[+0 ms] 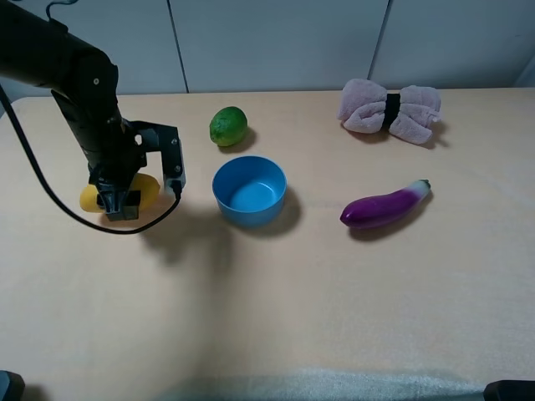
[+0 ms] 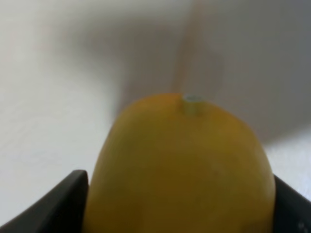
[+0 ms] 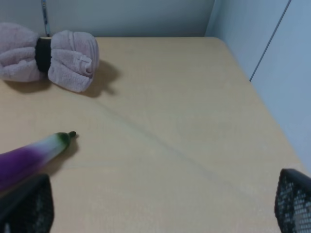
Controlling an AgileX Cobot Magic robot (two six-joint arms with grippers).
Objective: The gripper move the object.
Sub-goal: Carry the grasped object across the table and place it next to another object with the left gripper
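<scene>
Near the left edge of the table [image 1: 292, 301], about midway between its front and back edges, the left gripper [image 1: 119, 203] points straight down over the yellow fruit [image 1: 149, 190]. In the wrist view the fruit fills the gap between the two dark fingers [image 2: 63, 206] and appears to touch both, so the jaws look clenched on it across its short side. I cannot tell whether it rests on the table or hangs just above it.

To do this step well, the grip should sit near the middle of the fruit's length. The skin looks smooth and rounded, so a hold close to one end would probably let it swivel or squirt out. A straight lift before any sideways travel seems wise, with a steady, modest squeeze.

Going right, the lime [image 1: 228, 125] lies nearer the back edge, and the blue bowl [image 1: 247, 215] stands just beside the gripper's side bracket. Any move to the right calls for enough height to pass over the bowl's rim rather than nudge it.

Further right lies the eggplant [image 1: 384, 207], and the rolled towel [image 1: 389, 109] sits towards the back right corner, both well apart from the work.

The right gripper [image 3: 160, 204] has its jaws spread wide with nothing between them.
</scene>
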